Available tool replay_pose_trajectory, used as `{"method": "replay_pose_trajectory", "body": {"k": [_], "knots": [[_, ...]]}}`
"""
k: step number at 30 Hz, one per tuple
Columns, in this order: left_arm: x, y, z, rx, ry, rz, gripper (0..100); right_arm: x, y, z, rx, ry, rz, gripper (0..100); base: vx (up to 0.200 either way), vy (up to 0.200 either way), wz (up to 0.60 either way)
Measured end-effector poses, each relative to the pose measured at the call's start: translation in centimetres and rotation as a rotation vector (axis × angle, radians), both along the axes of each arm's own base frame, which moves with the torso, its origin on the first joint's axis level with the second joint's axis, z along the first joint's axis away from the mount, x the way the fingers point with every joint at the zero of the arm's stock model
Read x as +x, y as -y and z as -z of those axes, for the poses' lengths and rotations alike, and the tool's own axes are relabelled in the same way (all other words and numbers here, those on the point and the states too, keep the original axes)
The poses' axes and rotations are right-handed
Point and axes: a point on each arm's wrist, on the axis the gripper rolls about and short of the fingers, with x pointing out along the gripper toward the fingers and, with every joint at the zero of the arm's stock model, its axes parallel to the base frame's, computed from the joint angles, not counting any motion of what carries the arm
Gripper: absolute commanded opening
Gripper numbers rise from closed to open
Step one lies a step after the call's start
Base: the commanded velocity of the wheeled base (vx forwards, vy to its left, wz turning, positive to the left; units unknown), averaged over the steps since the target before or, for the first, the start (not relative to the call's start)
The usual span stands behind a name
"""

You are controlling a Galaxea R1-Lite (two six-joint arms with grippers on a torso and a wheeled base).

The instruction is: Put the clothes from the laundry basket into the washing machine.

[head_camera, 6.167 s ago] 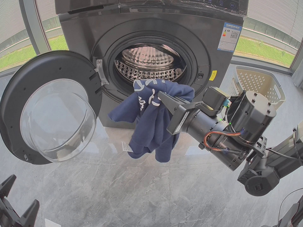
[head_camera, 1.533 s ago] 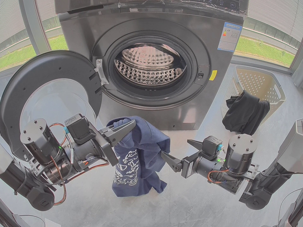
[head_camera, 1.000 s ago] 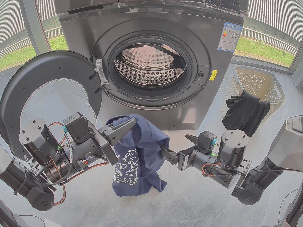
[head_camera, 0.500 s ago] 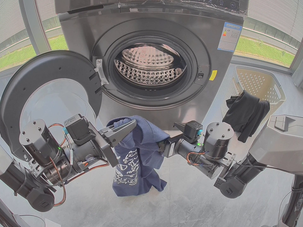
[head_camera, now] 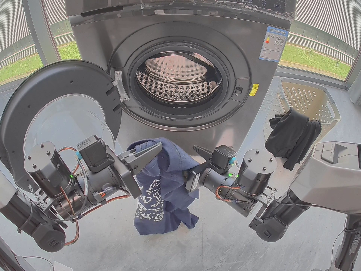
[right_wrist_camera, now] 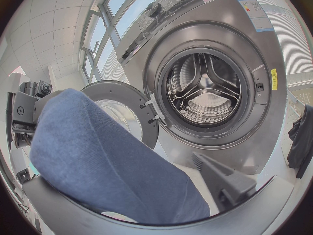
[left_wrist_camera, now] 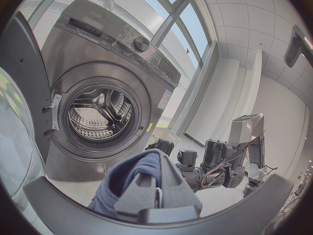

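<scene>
The dark grey front-loading washing machine [head_camera: 113, 38] stood open, its drum [head_camera: 178, 78] above and beyond both arms. The navy blue printed garment [head_camera: 169, 185] hung lengthwise toward the floor, pinched at its top by the left gripper [head_camera: 156, 147]. The right gripper [head_camera: 191, 162], jaws spread, met its right flank.

The washing machine [head_camera: 94, 42] is dark grey, its drum [head_camera: 176, 79] silver with rows of holes. In front of it, the shirt [head_camera: 165, 185] is navy with white print. To its right are a black garment [head_camera: 293, 136] and a cream, star-patterned basket [head_camera: 316, 98].

Three views, all facing washing machine [head_camera: 180, 31]
</scene>
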Motion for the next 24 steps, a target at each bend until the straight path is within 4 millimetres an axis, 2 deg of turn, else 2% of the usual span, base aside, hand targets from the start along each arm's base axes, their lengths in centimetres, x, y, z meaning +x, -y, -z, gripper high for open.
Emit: {"method": "replay_pose_trajectory", "body": {"k": [8,9,17,24], "knots": [[0.2,0.1,0.2,-0.009,-0.025,0.000,0,-0.4,0.0,0.1,-0.004,-0.006,-0.009,0,0.000,0.000,0.00],[0.2,0.1,0.3,-0.010,-0.029,0.001,100,-0.6,-0.1,0.1,-0.004,-0.006,-0.012,0,0.000,0.000,0.00],[0.5,0.2,1.2,0.000,-0.073,-0.008,100,-2.4,0.0,-1.9,0.031,0.017,-0.044,0,0.000,0.000,0.00],[1.1,0.2,2.1,0.014,-0.100,-0.041,100,-3.1,1.2,-4.4,0.084,0.050,-0.009,0,0.000,0.000,0.00]]}}
